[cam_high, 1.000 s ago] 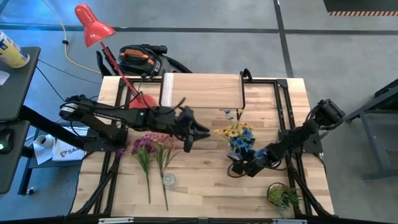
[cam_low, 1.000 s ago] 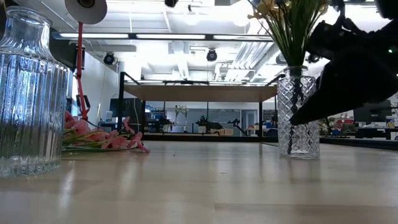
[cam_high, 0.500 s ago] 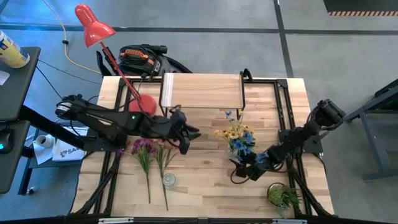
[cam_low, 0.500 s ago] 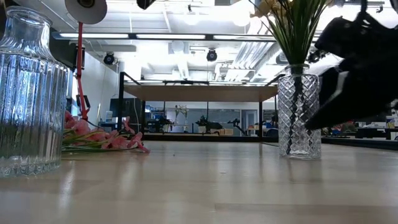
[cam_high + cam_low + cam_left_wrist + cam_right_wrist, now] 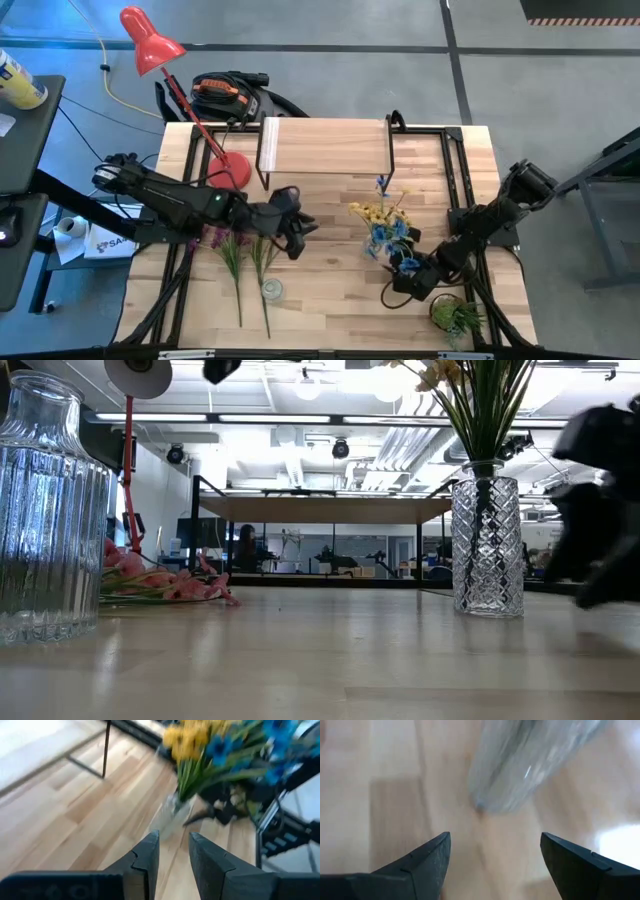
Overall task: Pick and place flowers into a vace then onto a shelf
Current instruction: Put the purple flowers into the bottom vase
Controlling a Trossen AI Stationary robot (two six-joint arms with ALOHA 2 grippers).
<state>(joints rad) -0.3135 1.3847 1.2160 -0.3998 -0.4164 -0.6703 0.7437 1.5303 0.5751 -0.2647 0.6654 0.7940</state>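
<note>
Left gripper jaws narrow; right gripper jaws wide.

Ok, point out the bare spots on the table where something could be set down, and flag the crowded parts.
Bare wood runs between the small ribbed vase and the right gripper, and on the shelf top. It is crowded around the vase with flowers, beside the potted plant, and where the purple and pink flowers lie under the left gripper.
</note>
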